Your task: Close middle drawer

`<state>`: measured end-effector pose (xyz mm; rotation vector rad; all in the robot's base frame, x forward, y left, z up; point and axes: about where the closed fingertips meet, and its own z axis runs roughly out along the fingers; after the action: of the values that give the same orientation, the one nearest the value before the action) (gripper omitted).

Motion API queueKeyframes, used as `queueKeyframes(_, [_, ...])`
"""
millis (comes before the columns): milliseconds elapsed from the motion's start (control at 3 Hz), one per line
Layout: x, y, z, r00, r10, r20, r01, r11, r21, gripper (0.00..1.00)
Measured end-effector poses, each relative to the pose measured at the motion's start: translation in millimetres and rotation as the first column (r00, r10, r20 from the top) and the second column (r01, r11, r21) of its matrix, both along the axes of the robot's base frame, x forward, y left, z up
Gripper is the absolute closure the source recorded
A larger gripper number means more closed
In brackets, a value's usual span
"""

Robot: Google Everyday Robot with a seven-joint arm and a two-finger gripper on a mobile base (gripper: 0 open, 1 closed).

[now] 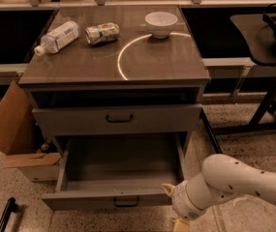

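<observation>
The middle drawer (120, 170) of the grey cabinet is pulled far out and its inside is bare. Its low flat front (89, 200) carries a small dark handle (126, 203). Above it, the taller-fronted top drawer (118, 120) stands out slightly from the cabinet. The lowest drawer is out of view. My gripper (175, 207) is at the right end of the middle drawer's front, on a white arm (239, 182) coming in from the lower right. Its two tan fingertips (168, 189) stand apart and hold nothing; the upper one is at the front's top edge.
On the cabinet top (79, 66) lie a plastic bottle (57, 36), a crushed can (102, 33) and a white bowl (161, 23). A cardboard box (11, 129) stands left of the cabinet. A black stand (268, 105) is at the right. A dark bar (4, 214) lies on the floor.
</observation>
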<state>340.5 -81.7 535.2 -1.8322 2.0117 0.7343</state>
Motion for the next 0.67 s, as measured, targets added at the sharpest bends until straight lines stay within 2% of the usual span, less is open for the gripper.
queueKeyframes(333, [-4, -2, -30, 0.9991, 0.037, 0.022, -0.037, 0.999, 0.017, 0.0])
queueKeyframes(667, [-12, -6, -51, 0.9976, 0.059, 0.036, -0.06, 0.998, 0.021, 0.19])
